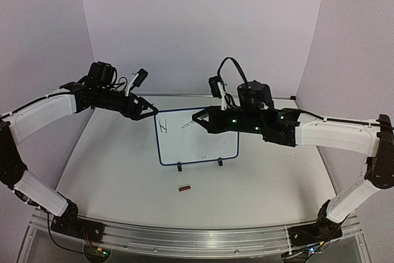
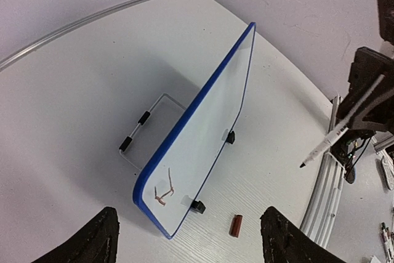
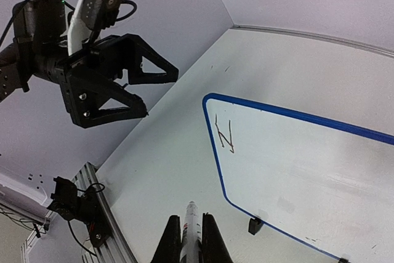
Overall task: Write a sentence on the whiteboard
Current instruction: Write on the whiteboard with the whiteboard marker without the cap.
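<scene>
My left gripper (image 3: 161, 93) has its jaws spread wide and holds nothing. It hangs by the top left corner of the whiteboard (image 1: 203, 143). My right gripper (image 3: 191, 221) pinches a marker (image 1: 189, 124). The tip points at the board but does not touch it. The board stands on its feet mid-desk (image 1: 123, 170), nearer the far edge. A few dark strokes (image 1: 163, 125) sit by its top left corner. A small red-brown piece (image 1: 184, 188) lies in front.

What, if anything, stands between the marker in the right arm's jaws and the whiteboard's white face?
Nothing visible does. The right gripper, jaws shut on the marker, points its tip at the whiteboard across open air. The left gripper, jaws open, sits off the board's upper left corner.
</scene>
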Robot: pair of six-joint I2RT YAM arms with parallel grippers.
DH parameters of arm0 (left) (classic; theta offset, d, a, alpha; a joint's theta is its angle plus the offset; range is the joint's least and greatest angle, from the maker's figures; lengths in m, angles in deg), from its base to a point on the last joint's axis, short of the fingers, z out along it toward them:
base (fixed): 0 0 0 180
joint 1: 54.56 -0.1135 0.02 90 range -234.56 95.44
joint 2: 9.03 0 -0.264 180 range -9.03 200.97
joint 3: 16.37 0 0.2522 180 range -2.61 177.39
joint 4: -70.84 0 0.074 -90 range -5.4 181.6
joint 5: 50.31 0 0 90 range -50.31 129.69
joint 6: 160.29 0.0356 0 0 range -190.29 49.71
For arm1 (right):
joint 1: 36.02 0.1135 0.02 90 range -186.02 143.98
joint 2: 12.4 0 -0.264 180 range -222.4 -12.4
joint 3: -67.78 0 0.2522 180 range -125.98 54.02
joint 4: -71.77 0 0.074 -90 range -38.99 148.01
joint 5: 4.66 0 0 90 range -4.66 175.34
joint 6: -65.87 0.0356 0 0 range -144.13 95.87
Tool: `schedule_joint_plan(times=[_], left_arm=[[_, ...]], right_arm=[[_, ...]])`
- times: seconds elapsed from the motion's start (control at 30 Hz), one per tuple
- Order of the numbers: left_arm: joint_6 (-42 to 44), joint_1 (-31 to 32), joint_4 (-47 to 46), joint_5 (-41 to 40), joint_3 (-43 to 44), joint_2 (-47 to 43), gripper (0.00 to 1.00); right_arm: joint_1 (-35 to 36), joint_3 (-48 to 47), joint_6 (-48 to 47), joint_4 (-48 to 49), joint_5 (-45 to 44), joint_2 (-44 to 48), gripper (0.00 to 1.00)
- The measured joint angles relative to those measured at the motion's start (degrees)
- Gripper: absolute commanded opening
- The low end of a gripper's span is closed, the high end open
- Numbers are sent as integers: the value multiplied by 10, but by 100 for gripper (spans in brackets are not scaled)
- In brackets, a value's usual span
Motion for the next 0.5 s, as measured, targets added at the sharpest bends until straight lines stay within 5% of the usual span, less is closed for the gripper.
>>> schedule_joint_plan(times=[0.27, 0.5], left_arm=[[5, -2, -21, -14, -11, 68, 65], [17, -2, -27, -8, -11, 95, 41]], right_arm=[[7, 0, -1, 4, -21, -31, 0], [7, 3, -3, 19, -22, -32, 0]])
